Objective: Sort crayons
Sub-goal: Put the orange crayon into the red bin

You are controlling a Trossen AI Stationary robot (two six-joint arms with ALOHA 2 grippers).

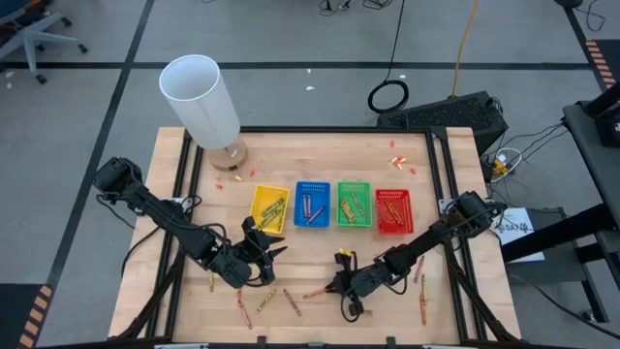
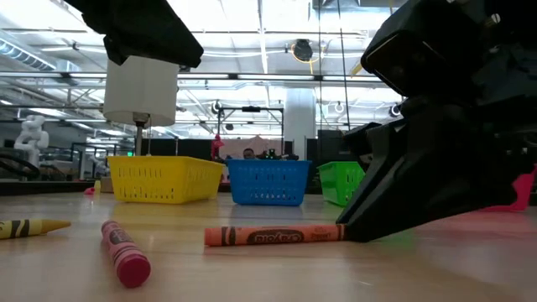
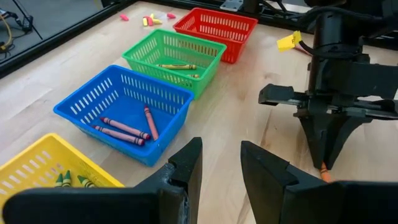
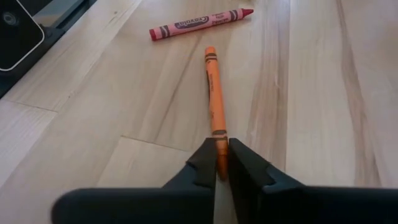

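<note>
Orange wax shows between the fingers of the right claw (image 4: pixel 222 155): in the right wrist view they are pressed together on the near end of an orange crayon (image 4: pixel 214 102), which lies flat on the wooden worktop (image 1: pixel 320 247). In the high view this claw (image 1: pixel 341 288) sits in the lower middle of the frame, and in the low view the same crayon (image 2: pixel 275 236) lies on the wood with one end under the dark claw at the right.

A red crayon (image 4: pixel 200 23) lies near the far tip of the orange one, not touching it. More crayons (image 1: pixel 263 301) are scattered along the lower edge of the worktop, between the two arms and at the lower right.

Four trays stand in a row in the middle of the high view: the yellow tray (image 1: pixel 254 197), the blue tray (image 1: pixel 312 185), the green tray (image 1: pixel 354 185) and the red tray (image 1: pixel 393 193). Each one holds some crayons.

The left claw (image 1: pixel 260 248) is at the lower left of the frame, just below the yellow tray. Its fingers (image 3: pixel 189 165) stand a little apart and hold nothing.

A white cylinder (image 1: pixel 199 99) stands on a round wooden base at the upper left of the worktop.
</note>
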